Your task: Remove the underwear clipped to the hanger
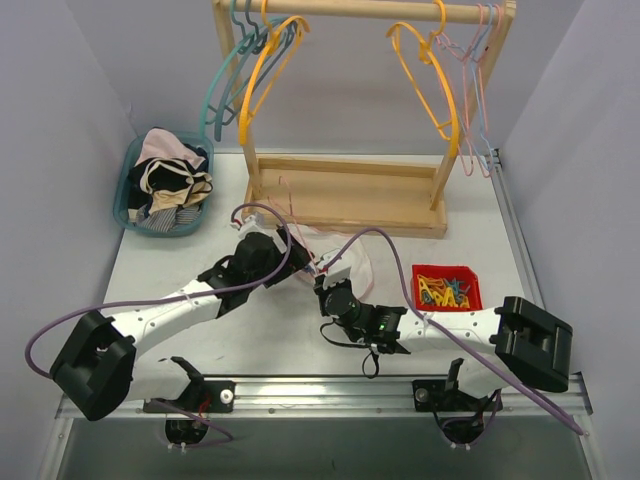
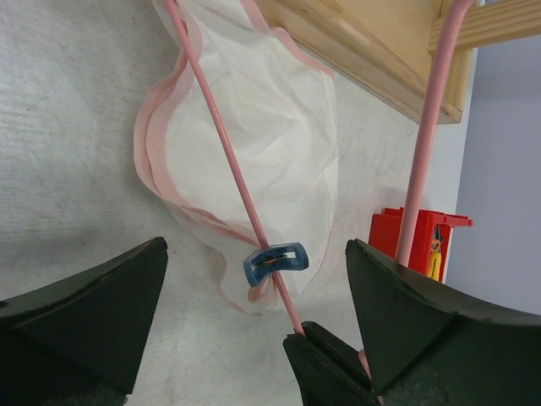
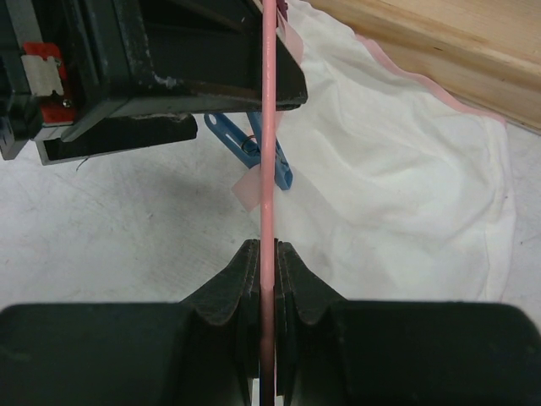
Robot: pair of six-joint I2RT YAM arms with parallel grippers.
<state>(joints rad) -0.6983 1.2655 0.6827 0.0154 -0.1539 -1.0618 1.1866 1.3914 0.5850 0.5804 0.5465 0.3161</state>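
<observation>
A pale pink-white underwear (image 2: 262,110) lies on the table, clipped to a pink hanger (image 2: 228,152) by a blue clip (image 2: 275,260). My left gripper (image 2: 254,313) is open, its fingers spread to either side of the clip, just above it. My right gripper (image 3: 267,254) is shut on the hanger's rod (image 3: 268,127) just below the blue clip (image 3: 270,161). In the top view both grippers (image 1: 300,258) (image 1: 322,283) meet at the underwear (image 1: 352,262) mid-table. No black brief shows on this hanger.
A wooden rack (image 1: 345,190) with several hangers stands at the back. A teal basket (image 1: 128,190) of clothes sits at the back left. A red bin (image 1: 446,288) of clips sits right of the underwear.
</observation>
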